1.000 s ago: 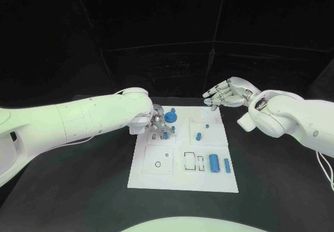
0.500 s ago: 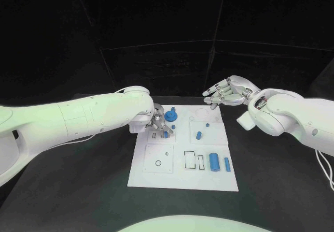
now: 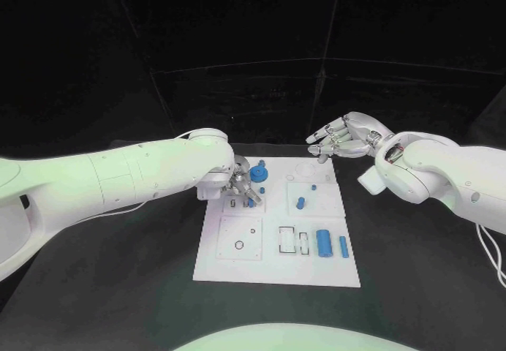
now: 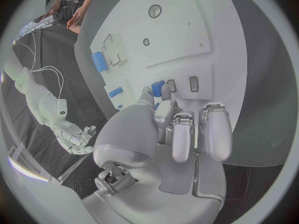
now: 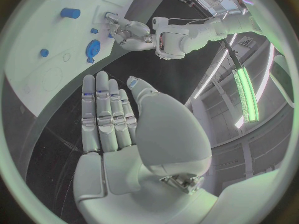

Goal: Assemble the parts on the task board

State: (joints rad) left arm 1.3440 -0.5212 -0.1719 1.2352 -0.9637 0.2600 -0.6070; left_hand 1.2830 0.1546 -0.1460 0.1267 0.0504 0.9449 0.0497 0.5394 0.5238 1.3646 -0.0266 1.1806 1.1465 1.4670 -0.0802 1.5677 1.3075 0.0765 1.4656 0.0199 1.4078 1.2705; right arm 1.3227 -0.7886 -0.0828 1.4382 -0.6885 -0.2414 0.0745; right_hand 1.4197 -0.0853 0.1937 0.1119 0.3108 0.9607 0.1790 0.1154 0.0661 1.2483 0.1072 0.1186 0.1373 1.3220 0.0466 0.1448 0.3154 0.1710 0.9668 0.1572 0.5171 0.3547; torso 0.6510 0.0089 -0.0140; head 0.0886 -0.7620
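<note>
While a small blue part (image 4: 158,88) is pinched between thumb and fingertip, the left robot hand (image 3: 239,187) is held low over the far-left area of the task board (image 3: 276,274), just beside two small rectangular slots (image 4: 193,83) seen in the left wrist view. The other fingers of that hand are curled close above the board. The right robot hand (image 3: 345,139) is kept off the board, above its far right corner, with fingers close together and partly bent and nothing held.

A slip is judged the main risk: the pinched part is small and held only at its tip, so it could tilt or drop if pressed down out of line with a slot. The round blue knob (image 3: 260,175) standing just beyond the left hand could also be knocked by the knuckles if the hand is moved further away from the robot.

On the board in the head view, seven other blue pieces can be counted: the round knob, a small piece on either side of it, a small peg (image 3: 312,189) and a short oblong piece (image 3: 300,202) in the middle, then a thick cylinder (image 3: 325,243) and a thin bar (image 3: 344,246) lying side by side near the right edge, beside outlined recesses. One board lies on the black desk (image 3: 126,292).
</note>
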